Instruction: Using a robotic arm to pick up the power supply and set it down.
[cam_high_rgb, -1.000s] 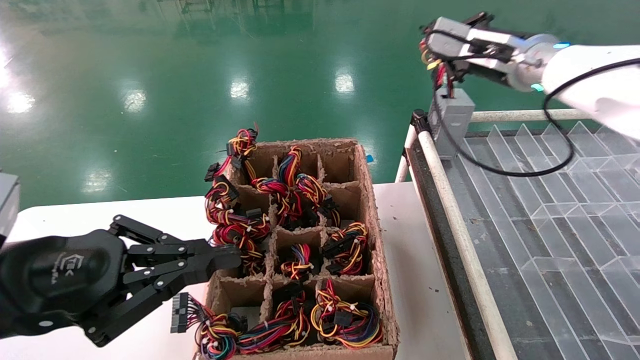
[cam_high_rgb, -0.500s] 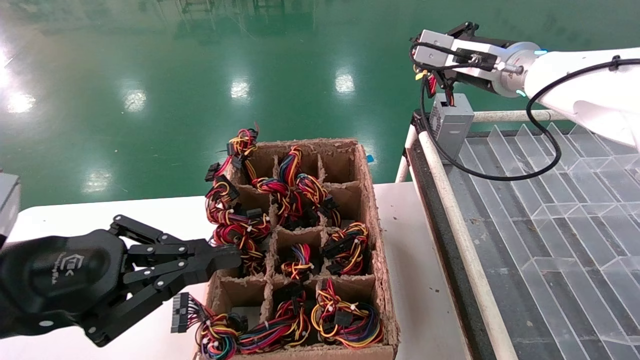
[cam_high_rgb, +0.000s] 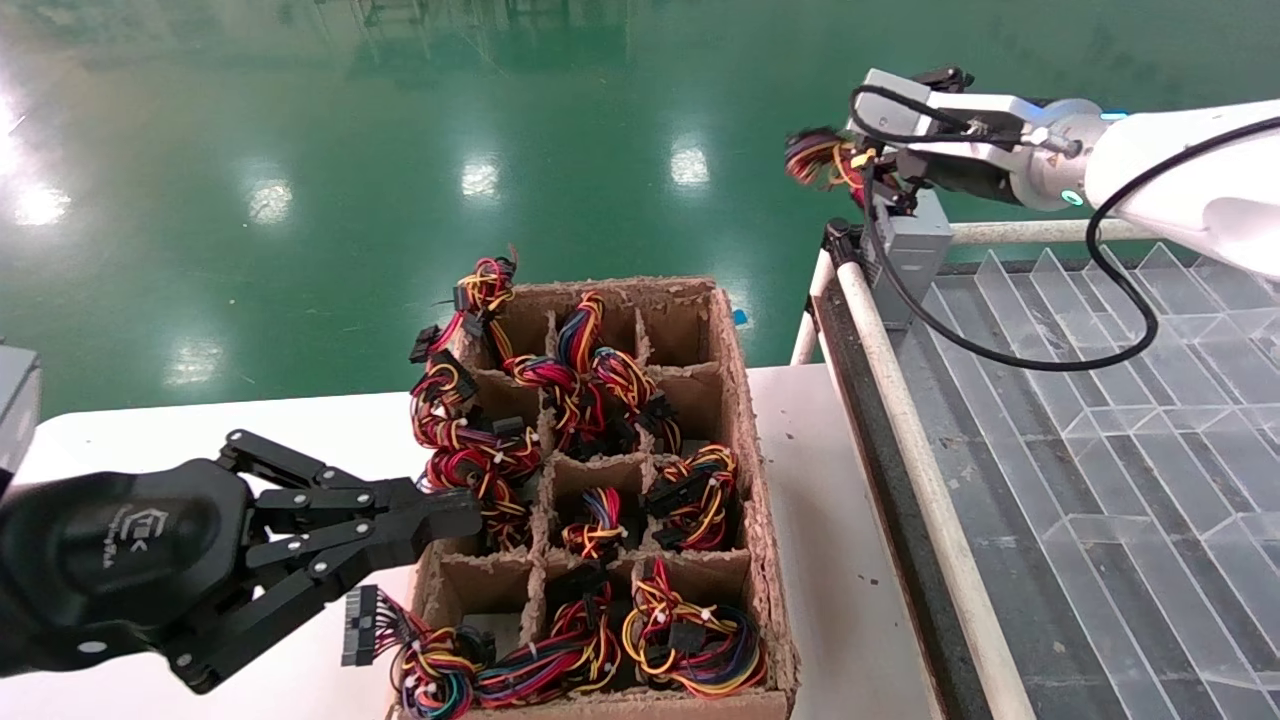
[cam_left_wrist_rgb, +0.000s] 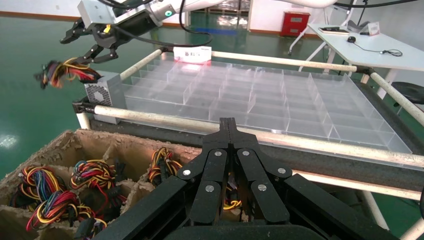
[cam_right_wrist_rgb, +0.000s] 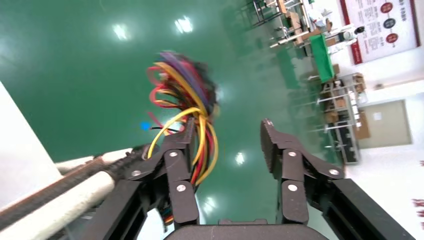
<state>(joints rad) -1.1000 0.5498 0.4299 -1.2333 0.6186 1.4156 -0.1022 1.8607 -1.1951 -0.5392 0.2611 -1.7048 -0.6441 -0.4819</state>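
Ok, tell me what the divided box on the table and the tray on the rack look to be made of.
The divided box looks like brown cardboard or moulded pulp: matte, with fuzzy, ragged edges on walls and dividers. The tray on the rack looks like clear plastic, likely acrylic: see-through partitions with glossy, light-catching edges. Neither can be told for certain by sight.

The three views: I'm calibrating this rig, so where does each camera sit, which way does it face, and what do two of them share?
Head view: on the head, looking forward and down at the box, both arms showing.
Left wrist view: behind the shut left gripper, facing the tray.
Right wrist view: behind the open right gripper, facing the floor.
Shared: head and left wrist views both show the power supply at the tray's corner, its wires flung outward.
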